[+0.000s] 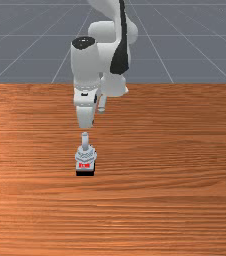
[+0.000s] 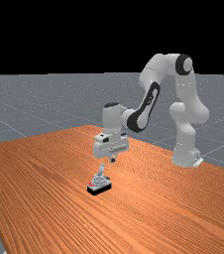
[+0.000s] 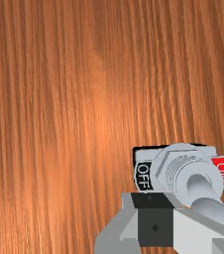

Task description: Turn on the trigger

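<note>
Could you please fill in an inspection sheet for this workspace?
surface: orange-brown wood table
job's things: switch on a black base, raised lever, red ON label, black OFF label; I cannot tell whether it is on
clutter: nothing seen
grippers: one gripper, above the switch
cables: nothing seen
surroundings: grey floor with pale lines

It's a simulated robotics space: robot arm (image 2: 156, 72), wooden table (image 2: 44, 168), gridded grey floor (image 2: 15, 101), black backdrop (image 2: 84, 34).
</note>
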Robot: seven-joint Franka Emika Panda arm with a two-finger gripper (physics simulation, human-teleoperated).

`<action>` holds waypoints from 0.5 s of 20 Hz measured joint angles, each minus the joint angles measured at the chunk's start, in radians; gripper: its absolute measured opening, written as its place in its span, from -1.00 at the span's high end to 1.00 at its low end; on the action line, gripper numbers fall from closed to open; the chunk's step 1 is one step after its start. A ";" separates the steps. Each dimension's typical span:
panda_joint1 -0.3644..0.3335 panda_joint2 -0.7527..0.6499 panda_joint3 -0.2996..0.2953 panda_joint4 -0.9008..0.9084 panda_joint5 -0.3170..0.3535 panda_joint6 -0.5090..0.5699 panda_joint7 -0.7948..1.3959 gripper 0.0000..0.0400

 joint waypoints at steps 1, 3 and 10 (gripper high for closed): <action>0.001 0.000 0.001 -0.001 -0.001 0.000 -0.002 1.00; 0.000 0.011 0.003 0.000 0.000 0.015 -0.009 1.00; 0.012 0.041 -0.024 0.005 0.020 0.034 0.123 1.00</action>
